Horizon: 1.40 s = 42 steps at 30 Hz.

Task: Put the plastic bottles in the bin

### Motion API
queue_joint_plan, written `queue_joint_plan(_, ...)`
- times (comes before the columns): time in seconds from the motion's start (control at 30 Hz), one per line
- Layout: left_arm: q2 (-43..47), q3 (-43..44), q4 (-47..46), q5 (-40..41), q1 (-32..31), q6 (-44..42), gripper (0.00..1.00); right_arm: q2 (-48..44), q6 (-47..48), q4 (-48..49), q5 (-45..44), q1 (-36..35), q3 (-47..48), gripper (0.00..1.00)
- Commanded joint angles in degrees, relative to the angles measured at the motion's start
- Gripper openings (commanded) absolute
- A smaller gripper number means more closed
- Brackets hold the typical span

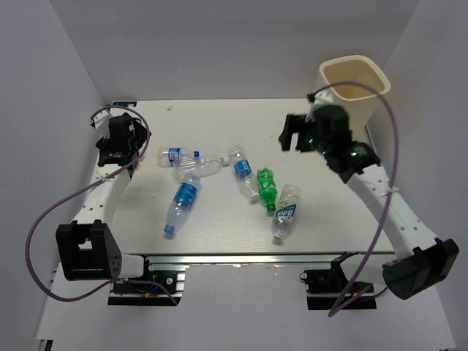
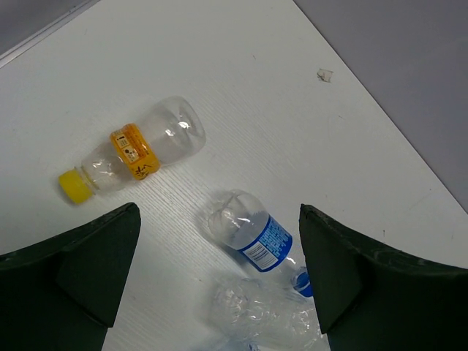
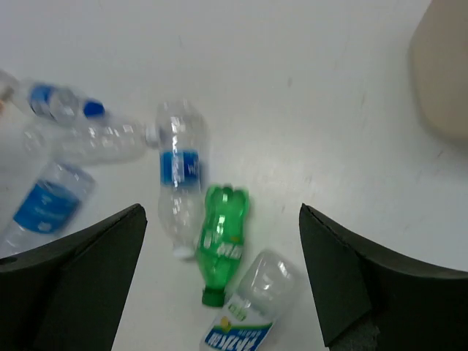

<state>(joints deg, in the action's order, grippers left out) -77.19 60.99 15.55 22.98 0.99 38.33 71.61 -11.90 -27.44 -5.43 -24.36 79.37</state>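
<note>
hovering over white worktop [image 1: 219, 117] strewn with clear plastic bottles [image 1: 183, 201]
left claw [image 2: 218, 219], right claw [image 3: 221, 216] both spread; tall cream plastic bin [image 1: 374, 102] at 1 o'clock

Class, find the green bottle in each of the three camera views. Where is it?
Top external: green bottle, right of centre.
Left wrist: not in view.
Right wrist: green bottle, lower centre, cap pointing down the picture.
Shared landmark: the bin, upper right in both of those views.

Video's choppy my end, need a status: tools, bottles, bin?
Left tool, right tool both open, empty. Bottles scattered on table, none visible in bin. Nothing blocking bin.
</note>
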Motion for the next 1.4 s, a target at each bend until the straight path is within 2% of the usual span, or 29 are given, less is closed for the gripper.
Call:
queue_joint_plan(0.0, 0.63, 0.71, -1.93, -0.84, -0.03, -0.62, 0.98, -0.49, -11.81, -5.43, -7.56, -6.81, -11.67, 0.89)
queue_joint_plan(0.03, 0.72, 0.01, -1.75, -0.14, -0.03, -0.62, 0.98, -1.12, -13.74, -5.69, -9.06, -8.15, -16.48, 0.89)
queue_joint_plan(0.13, 0.72, 0.18, -0.52, 0.40, -0.03, -0.71, 0.98, -2.70, -19.99, -6.23, -11.26, -12.63, -23.27, 0.89)
queue_joint_plan(0.27, 2.04, -1.31, -1.05, -0.31, -0.12, -0.53, 0.98, -4.03, -23.07, -1.22, -7.76, -14.75, -30.22, 0.89)
queue_joint_plan(0.57, 2.31, -2.02, -0.88, 1.45, -0.03, -0.36, 0.98, -2.27, -30.11, -3.14, -16.97, -15.54, -33.93, 0.89)
queue_joint_plan(0.8, 0.90, -2.19, -1.58, 0.48, -0.03, -0.80, 0.98, 7.38, -33.01, -0.25, -21.02, -15.54, -33.85, 0.88)
queue_joint_plan(0.87, 0.55, -1.76, -1.05, 0.75, -0.12, -0.88, 0.98, 9.93, -33.97, -0.77, -24.00, -15.54, -32.62, 0.84)
queue_joint_plan(0.93, 0.02, -1.06, -0.61, 0.92, -0.03, -1.23, 0.98, 10.91, -34.24, -0.60, -25.67, -15.54, -31.57, 0.74)
queue_joint_plan(0.97, -0.07, -0.96, -0.35, 0.92, -0.03, -1.24, 0.98, 11.00, -34.07, -0.77, -26.03, -15.54, -31.13, 0.65)
queue_joint_plan(1.0, -0.07, -0.88, -0.17, 1.27, -0.03, -1.32, 0.98, 10.74, -33.72, -1.12, -26.64, -15.54, -30.69, 0.46)
queue_joint_plan(1.03, 0.02, -0.87, -0.08, 1.45, -0.03, -1.32, 0.98, 10.30, -33.45, -1.56, -28.13, -15.54, -29.64, 0.39)
queue_joint_plan(1.07, 0.19, -0.96, -0.17, 1.54, -0.03, -1.41, 0.98, 9.17, -33.02, -1.91, -29.27, -15.46, -28.84, 0.35)
queue_joint_plan(1.2, 0.55, -0.79, -0.87, 1.36, -0.03, -1.59, 0.98, 6.00, -27.23, -4.02, -34.20, -13.00, -21.91, 0.35)
queue_joint_plan(1.37, -0.68, -0.44, -1.66, -0.92, -0.03, -0.53, 0.98, 4.93, -0.04, 11.49, -35.26, -10.81, -10.49, 0.29)
